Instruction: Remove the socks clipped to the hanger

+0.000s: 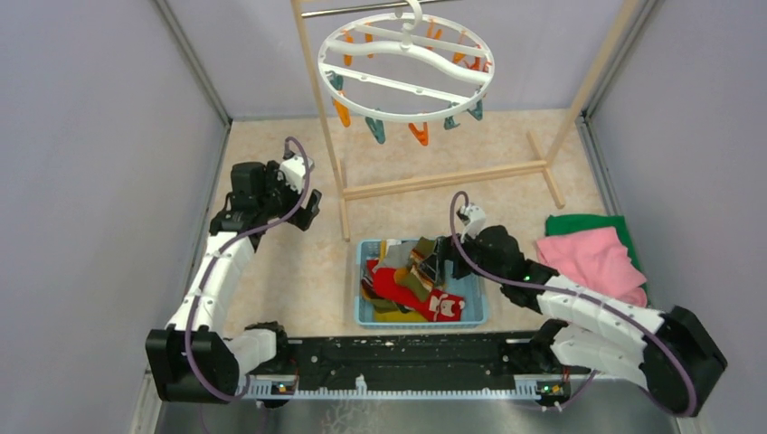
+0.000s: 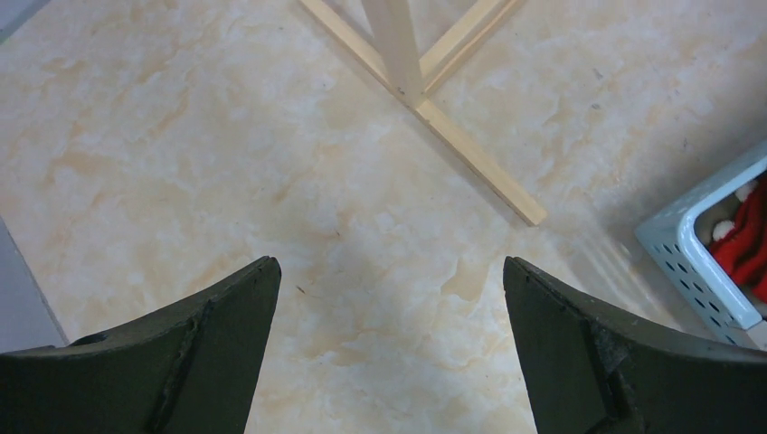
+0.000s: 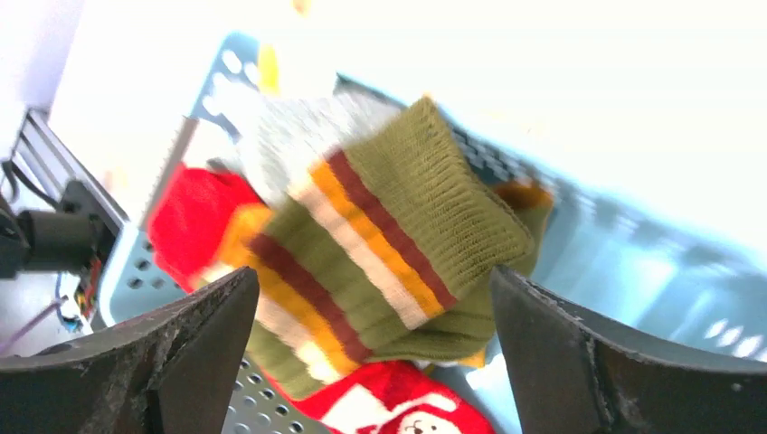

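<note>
The white round hanger hangs from the rack's rod at the top, its orange and teal clips dangling with no socks on them. The socks lie piled in a light blue basket. In the right wrist view an olive striped sock lies on top, over red socks. My right gripper hovers just above this pile, open, its fingers apart on either side of the striped sock without pinching it. My left gripper is open over bare table near the rack's foot.
The wooden rack stands across the back of the table; its foot bar lies just ahead of my left gripper. The basket's corner is to that gripper's right. Pink cloth and green cloth lie at the right.
</note>
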Tool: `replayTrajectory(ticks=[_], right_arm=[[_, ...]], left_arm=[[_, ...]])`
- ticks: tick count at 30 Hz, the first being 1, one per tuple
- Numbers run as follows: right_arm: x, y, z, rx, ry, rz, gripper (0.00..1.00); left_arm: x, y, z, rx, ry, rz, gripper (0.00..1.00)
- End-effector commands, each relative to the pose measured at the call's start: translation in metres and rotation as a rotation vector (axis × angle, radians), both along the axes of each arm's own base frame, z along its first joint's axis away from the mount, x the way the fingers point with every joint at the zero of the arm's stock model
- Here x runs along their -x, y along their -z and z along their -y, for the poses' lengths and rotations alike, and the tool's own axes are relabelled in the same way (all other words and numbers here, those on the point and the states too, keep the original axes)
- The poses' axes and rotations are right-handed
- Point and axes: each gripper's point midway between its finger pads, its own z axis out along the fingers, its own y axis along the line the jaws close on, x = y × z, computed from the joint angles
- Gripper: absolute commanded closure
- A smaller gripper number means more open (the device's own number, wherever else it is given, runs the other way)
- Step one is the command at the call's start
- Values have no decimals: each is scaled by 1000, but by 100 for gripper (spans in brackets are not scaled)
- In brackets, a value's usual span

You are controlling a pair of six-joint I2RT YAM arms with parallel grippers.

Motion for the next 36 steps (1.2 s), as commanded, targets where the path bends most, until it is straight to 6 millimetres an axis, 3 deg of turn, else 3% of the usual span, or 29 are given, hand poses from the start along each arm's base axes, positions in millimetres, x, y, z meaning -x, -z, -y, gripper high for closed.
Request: replayTrajectory(ticks=[1,6,9,14,18,21,24,30,33,36], right_arm=[[-26,-72,23,51,123,160,1],[-58,-110,85,88,423,238,1],[-83,-119,141,107,649,272,1],[-108,-105,233,207,1013,376,1],[-102,-84,285,266,1257,502,1],[-99,-74,303,305,1354,571,1],[-110,-62,311,346,1370,565,1],[-136,-49,315,435,1318,569,1],[-141,-36,318,432,1321,548,1],[-145,-33,311,436,1256,568,1]], left_arm=[[-17,-2,-7,84,-88,12,1],[-24,34,-14,154,-153,-54,1],[-32,56,-18,183,-207,-63,1],[-42,97,-23,214,-268,-65,1],[-46,112,-20,258,-273,-14,1],[-50,108,-19,277,-268,59,1],[-49,104,-11,299,-208,119,1],[-62,91,-20,292,-236,259,1],[-58,85,-21,305,-236,338,1],[-44,94,-18,308,-209,379,1]])
